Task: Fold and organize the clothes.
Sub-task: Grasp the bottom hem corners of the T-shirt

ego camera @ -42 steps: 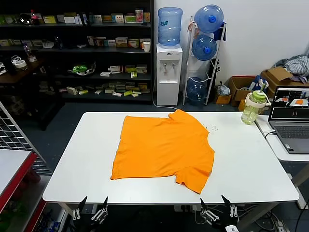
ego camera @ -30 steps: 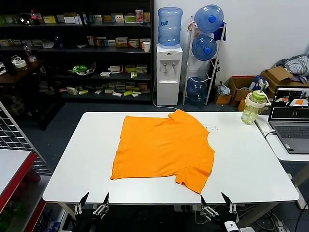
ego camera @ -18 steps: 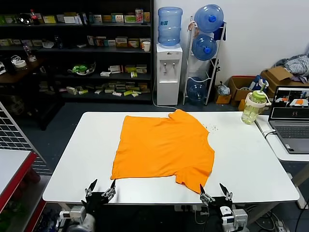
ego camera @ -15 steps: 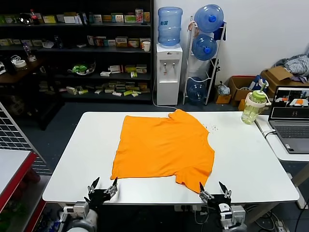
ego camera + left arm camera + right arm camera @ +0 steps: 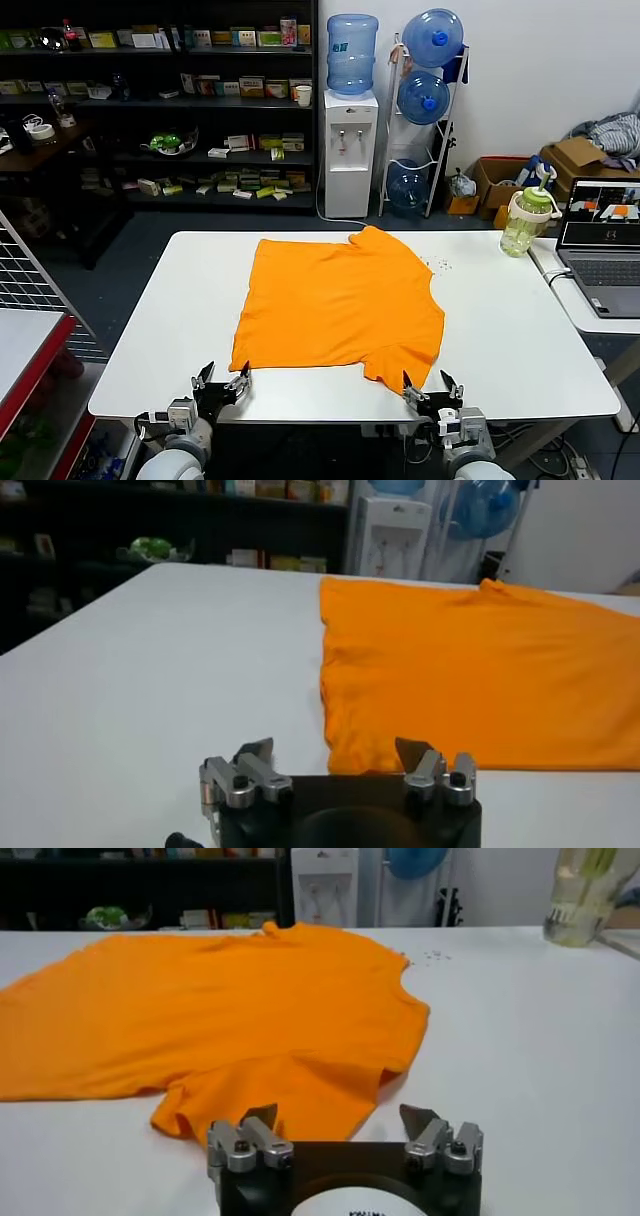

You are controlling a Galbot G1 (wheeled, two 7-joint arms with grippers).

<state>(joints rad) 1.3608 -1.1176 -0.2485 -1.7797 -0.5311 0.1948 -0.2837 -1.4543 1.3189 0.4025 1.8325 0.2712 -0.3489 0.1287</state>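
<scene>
Two grippers: both hovered at the table's near edge, one toward each near corner, fingers spread apart and grasping nothing.
Left gripper (image 5: 221, 378): sat just off the T-shirt's near-left hem corner, over bare table; in the left wrist view (image 5: 335, 757) that corner lay just ahead, between the spread fingers.
Right gripper (image 5: 431, 385): sat just beside the near sleeve's tip; in the right wrist view (image 5: 340, 1120) the sleeve edge lay close in front of the parted fingers.
T-shirt (image 5: 340, 303): one orange short-sleeved shirt lay flat about the middle of the white table (image 5: 520, 340), plain side up.
Long axis: ran roughly left to right, hem facing the left edge, shoulders and sleeves toward the right edge.
Sleeves: one pointed at the far edge, the other at the near edge, close to the right gripper.
Edges: hem line fairly straight; the near side edge ran parallel to the table's near edge, with a narrow bare strip between.
Open room: wide bare surface lay on both the left and right sides of the shirt, less at the far edge.
Far-right corner: a green-lidded bottle (image 5: 526, 222) stood well apart from the shirt, with a laptop (image 5: 600, 246) beside it off the table.
</scene>
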